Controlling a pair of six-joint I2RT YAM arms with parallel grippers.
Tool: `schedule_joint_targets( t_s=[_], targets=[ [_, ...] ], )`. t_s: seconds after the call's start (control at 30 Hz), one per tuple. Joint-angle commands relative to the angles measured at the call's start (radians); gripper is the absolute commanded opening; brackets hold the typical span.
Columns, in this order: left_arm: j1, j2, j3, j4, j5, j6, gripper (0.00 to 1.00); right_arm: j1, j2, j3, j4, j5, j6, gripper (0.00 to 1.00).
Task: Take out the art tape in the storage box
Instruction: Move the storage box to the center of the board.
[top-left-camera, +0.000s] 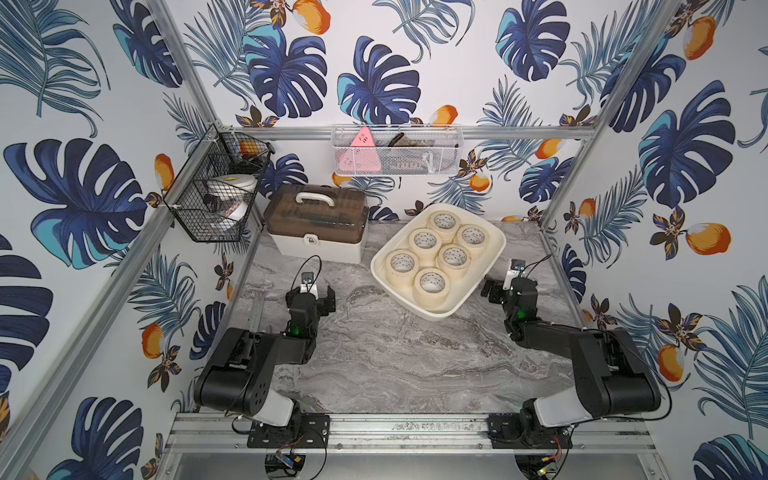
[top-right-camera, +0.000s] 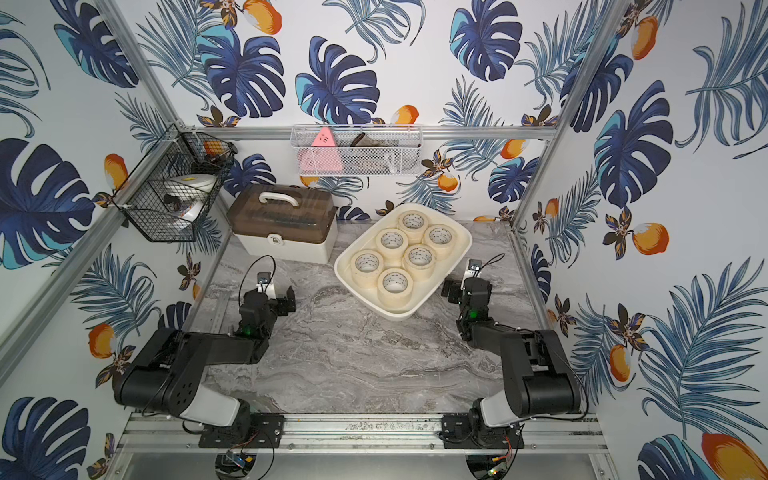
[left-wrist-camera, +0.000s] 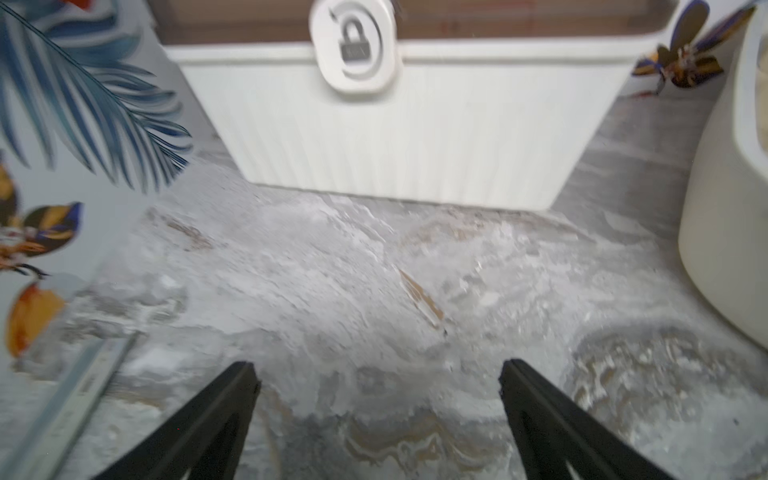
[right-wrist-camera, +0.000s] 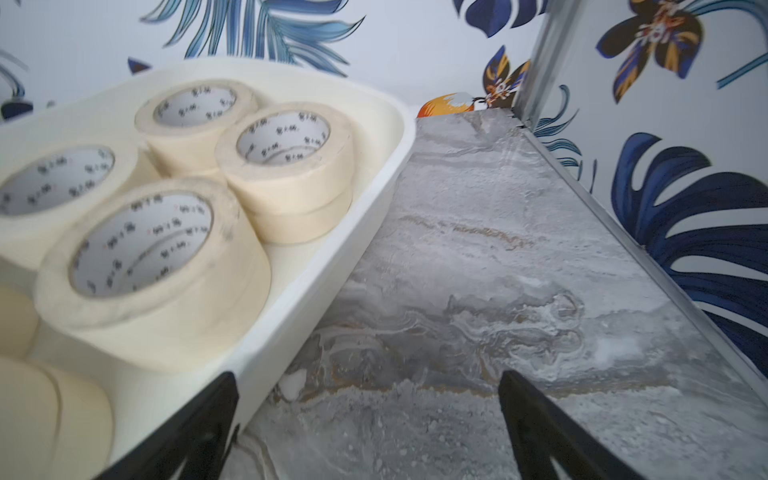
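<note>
Got the art tape all packed inside the storage box, sitting right of centre in both top views, toward the back of the marble-look tabletop. Can count six cream rolls from above, lying flat in two rows of three, pressed up against each other, white cores with small dark print facing up. Going by the right wrist view, at least one of those with a second roll stacked underneath. Box set at a slant, far end close to the back wall.

Moving outward, the right gripper just beside the box's right side, with fingers spread wide and nothing between them but bare tabletop. One finger crossing in front of the box wall in the wrist view, can't tell whether touching or not. Then the left gripper over at centre-left of the top views, well apart from the box, likewise wide open and empty, pointed at the white case with brown lid and its padlock-marked latch. Case itself parked just left of the box, small gap between them in the left wrist view.

Further out, upper left of the top views: black wire basket hung on the frame, some white stuff inside, hard to make out. Top centre: white mesh basket on the back rail with a pink triangular thing in it. Leafy blue-and-orange wallpaper all round
</note>
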Motion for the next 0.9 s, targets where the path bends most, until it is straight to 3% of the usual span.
schedule_joint_targets(
  t_s=[0.0, 0.07, 0.13, 0.23, 0.33, 0.4, 0.5, 0.53, 0.87],
  targets=[
    [-0.038, -0.098, 0.047, -0.141, -0.131, -0.003, 0.99, -0.003, -0.049, 0.136, -0.451, 0.104, 0.174, 1.0],
    [-0.064, -0.152, 0.096, -0.258, -0.185, -0.034, 0.99, -0.004, -0.066, 0.248, -0.661, 0.112, 0.286, 1.0],
    [-0.08, -0.207, 0.158, -0.402, -0.157, -0.115, 0.99, -0.005, -0.058, 0.371, -0.872, 0.069, 0.401, 1.0],
    [-0.109, -0.242, 0.289, -0.633, -0.054, -0.291, 0.99, -0.005, -0.023, 0.499, -1.048, -0.132, 0.426, 1.0],
    [-0.17, -0.208, 0.444, -0.894, -0.015, -0.465, 0.99, -0.004, -0.021, 0.522, -1.084, -0.305, 0.462, 1.0],
    [-0.187, -0.148, 0.565, -1.026, 0.129, -0.503, 0.99, -0.003, -0.028, 0.501, -1.055, -0.398, 0.488, 1.0],
    [-0.204, -0.11, 0.625, -1.067, 0.386, -0.544, 0.99, -0.001, -0.01, 0.484, -1.043, -0.453, 0.528, 0.96],
    [-0.224, -0.109, 0.633, -1.072, 0.421, -0.548, 0.99, 0.001, 0.002, 0.48, -1.037, -0.458, 0.533, 0.95],
    [-0.374, -0.076, 0.712, -1.254, 0.464, -0.509, 0.99, 0.036, 0.192, 0.555, -1.028, -0.424, 0.537, 0.86]
  ],
)
